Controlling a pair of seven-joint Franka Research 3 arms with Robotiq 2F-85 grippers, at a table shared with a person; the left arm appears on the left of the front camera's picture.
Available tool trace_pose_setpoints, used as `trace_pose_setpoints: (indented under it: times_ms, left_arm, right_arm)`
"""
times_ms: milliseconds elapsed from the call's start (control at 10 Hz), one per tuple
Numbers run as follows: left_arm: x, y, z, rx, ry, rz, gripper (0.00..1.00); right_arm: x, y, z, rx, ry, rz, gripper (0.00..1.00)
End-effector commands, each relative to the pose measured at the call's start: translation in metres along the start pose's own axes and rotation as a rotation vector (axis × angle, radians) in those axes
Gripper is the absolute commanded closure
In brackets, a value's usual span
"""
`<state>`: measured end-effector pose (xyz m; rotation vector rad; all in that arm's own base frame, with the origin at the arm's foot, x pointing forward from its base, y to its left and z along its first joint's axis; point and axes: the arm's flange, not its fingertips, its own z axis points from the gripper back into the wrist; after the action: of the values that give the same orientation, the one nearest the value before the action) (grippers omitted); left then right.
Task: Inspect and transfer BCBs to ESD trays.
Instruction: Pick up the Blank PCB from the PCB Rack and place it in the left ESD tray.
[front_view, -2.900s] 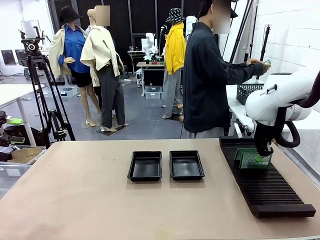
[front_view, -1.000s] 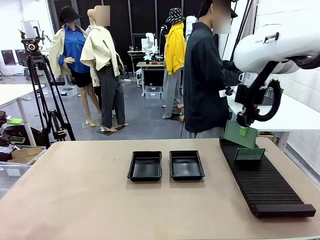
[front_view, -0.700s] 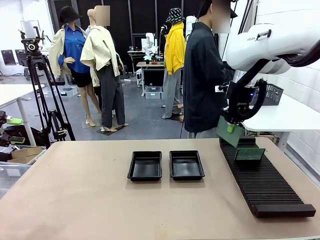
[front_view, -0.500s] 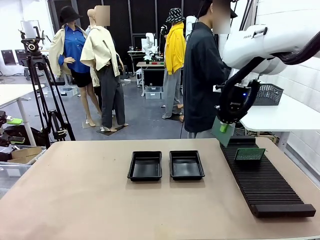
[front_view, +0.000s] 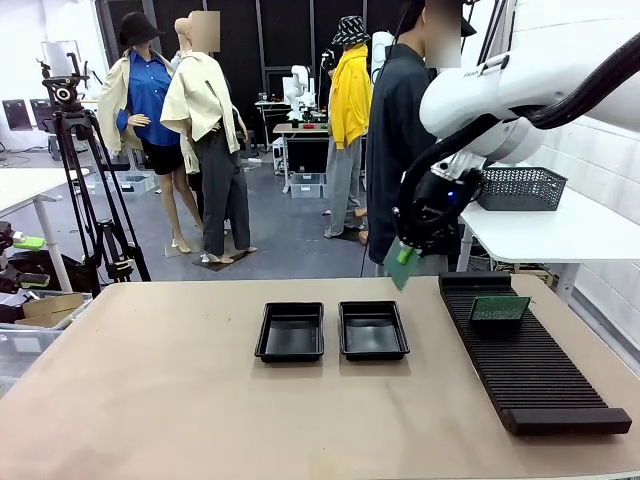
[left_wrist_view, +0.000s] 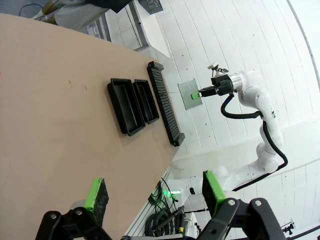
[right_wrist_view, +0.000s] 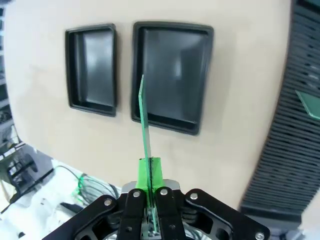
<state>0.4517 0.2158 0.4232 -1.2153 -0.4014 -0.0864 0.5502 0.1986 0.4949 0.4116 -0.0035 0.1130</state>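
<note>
BCB (right_wrist_view: 144, 115) looks thin, light, stiff but probably fragile, so edges only. Right claw (right_wrist_view: 149, 172) is clenched on one edge; it pokes out toward an ESD tray (right_wrist_view: 172, 28) ahead.

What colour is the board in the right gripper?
Green. The board shows its flat face best in the left wrist view.

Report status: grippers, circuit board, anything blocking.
Right gripper shut on green board, airborne near the trays. Left gripper open, empty. Second board sits in the rack. Nothing between board and trays.
</note>
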Motion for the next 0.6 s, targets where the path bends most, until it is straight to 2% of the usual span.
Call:
trace_pose_setpoints:
  times_ms: [0,300,500]
  left_arm:
    - [0.0,-0.002,0.001,0.008,-0.002,0.016,0.0]
    - [0.0,-0.002,0.001,0.008,-0.002,0.016,0.0]
    - [0.0,-0.002,0.001,0.008,-0.002,0.016,0.0]
  right_arm:
    - [0.001,0.017,-0.026,0.059,-0.019,-0.031,1.0]
    - [0.002,0.048,-0.067,0.094,-0.034,0.01,1.0]
    - [0.008,0.061,-0.098,0.127,0.005,0.002,1.0]
